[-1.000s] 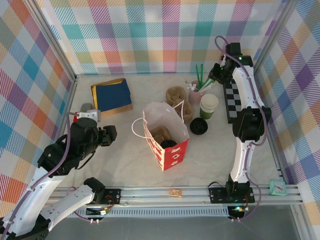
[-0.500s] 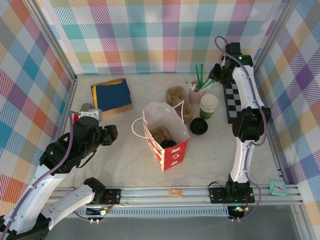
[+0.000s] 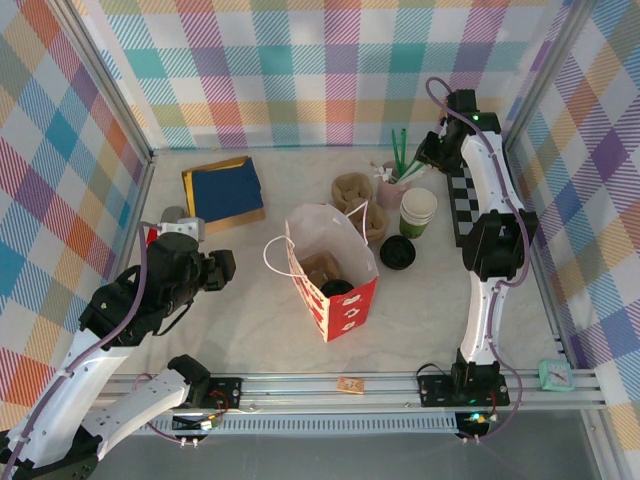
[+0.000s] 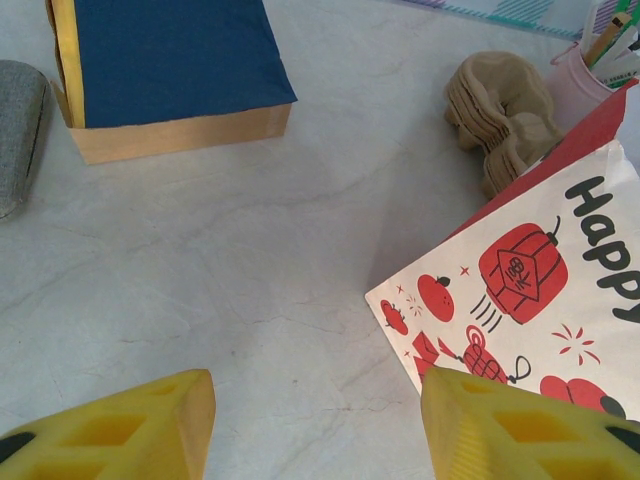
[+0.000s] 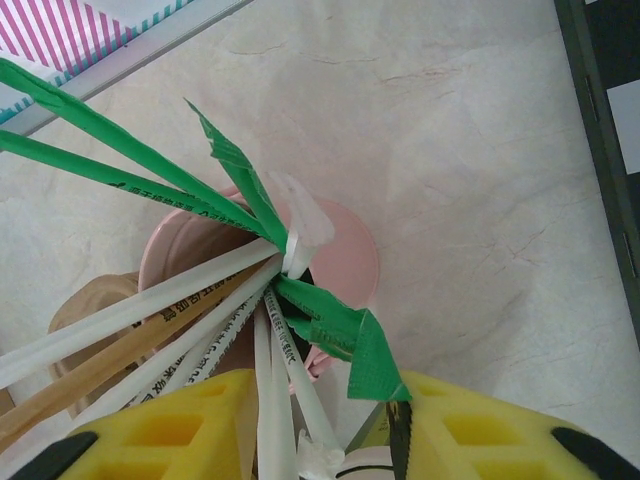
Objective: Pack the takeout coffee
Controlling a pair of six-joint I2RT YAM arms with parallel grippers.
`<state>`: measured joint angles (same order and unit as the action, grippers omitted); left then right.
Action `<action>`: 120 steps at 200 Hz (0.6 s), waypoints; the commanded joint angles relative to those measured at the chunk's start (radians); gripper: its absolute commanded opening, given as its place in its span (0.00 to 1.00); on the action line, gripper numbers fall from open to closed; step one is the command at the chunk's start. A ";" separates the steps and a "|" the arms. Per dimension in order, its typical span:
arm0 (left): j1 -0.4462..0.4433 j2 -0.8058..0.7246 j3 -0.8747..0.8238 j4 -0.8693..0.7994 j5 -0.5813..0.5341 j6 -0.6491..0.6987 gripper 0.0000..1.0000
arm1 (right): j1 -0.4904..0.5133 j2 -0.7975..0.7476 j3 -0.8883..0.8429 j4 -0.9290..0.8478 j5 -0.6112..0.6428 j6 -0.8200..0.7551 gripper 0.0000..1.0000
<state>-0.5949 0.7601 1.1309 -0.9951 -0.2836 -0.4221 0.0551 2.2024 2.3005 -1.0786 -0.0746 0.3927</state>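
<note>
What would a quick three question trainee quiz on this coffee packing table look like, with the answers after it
1. True or false: the left gripper is gripping the paper bag.
2. Pick one: the right gripper hangs over A) the pink cup of straws, B) the checkered board, C) the blue box.
3. Fill the gap: the green-and-cream cup standing by the pink cup has a ___ on it.

Key: 1 false, its jaws stand open with nothing between them; 2 A; 3 lid.
</note>
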 commanded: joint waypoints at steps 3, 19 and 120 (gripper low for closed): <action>-0.005 0.002 0.036 -0.019 -0.028 0.020 0.57 | 0.013 0.017 0.040 0.014 -0.002 0.006 0.37; -0.005 0.002 0.036 -0.019 -0.029 0.022 0.57 | 0.018 0.023 0.045 0.018 -0.002 0.008 0.35; -0.005 0.002 0.037 -0.028 -0.042 0.028 0.57 | 0.037 0.067 0.104 -0.016 0.048 0.008 0.41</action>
<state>-0.5949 0.7639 1.1435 -0.9955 -0.3019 -0.4137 0.0811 2.2559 2.3589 -1.0756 -0.0616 0.4038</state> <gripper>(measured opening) 0.570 0.385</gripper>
